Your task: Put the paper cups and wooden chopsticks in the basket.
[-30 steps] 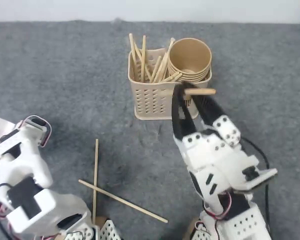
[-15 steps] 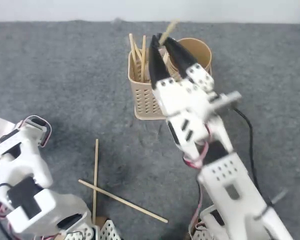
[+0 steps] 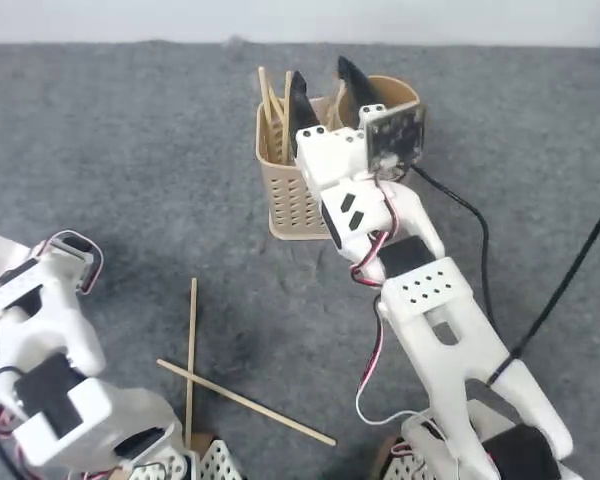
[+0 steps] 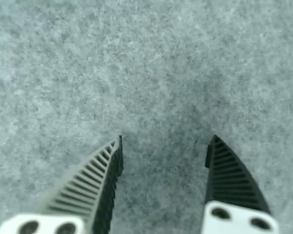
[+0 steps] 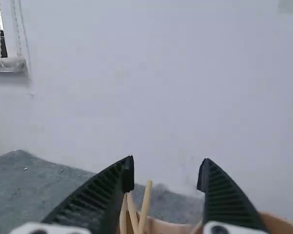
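Note:
A beige slotted basket (image 3: 298, 200) stands at the far middle of the grey carpet, with several wooden chopsticks (image 3: 276, 110) standing in it and stacked paper cups (image 3: 405, 98) at its right side. Two more chopsticks (image 3: 192, 355) lie crossed on the carpet near the front. My right gripper (image 3: 323, 88) hovers open over the basket's top with nothing between its fingers; its wrist view shows chopstick tips (image 5: 144, 202) just below the gripper (image 5: 166, 175). My left gripper (image 4: 163, 153) is open over bare carpet; its arm (image 3: 42, 330) sits at the near left.
A white wall (image 5: 151, 73) rises behind the carpet's far edge. A black cable (image 3: 555, 300) runs along the right arm's side. Open carpet lies left of the basket and around the crossed chopsticks.
My right arm swung from in front of the basket over its top; the chopstick it held a second ago is no longer in its fingers, which now stand open. The left arm stayed still.

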You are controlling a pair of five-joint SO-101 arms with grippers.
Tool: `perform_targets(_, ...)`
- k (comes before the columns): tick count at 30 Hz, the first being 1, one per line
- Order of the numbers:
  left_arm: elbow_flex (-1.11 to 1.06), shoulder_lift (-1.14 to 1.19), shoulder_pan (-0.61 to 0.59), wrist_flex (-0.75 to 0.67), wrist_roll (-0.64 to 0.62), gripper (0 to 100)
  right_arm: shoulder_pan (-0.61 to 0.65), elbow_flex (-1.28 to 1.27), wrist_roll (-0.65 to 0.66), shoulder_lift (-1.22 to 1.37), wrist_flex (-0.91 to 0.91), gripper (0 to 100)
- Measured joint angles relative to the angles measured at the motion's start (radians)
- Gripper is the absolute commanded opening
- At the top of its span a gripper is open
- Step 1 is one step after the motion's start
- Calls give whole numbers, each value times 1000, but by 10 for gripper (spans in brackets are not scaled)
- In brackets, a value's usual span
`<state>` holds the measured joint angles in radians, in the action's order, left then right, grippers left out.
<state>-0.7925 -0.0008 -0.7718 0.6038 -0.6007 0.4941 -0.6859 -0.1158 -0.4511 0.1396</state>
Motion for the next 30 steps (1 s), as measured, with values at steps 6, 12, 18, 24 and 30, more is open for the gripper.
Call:
perform_targets(6,0,0,0,0,0,264,-15,164,-150,-149,-407,232)
perform_targets(12,0,0,0,0,0,264,26,255,-186,-364,-838,231)
perform_targets(18,0,0,0,0,0,264,255,238,-186,-494,-1175,231)
perform_targets(24,0,0,0,0,0,264,499,28,-86,-514,-1246,231)
perform_targets(30,0,0,0,0,0,264,666,-270,28,-514,-1200,231)
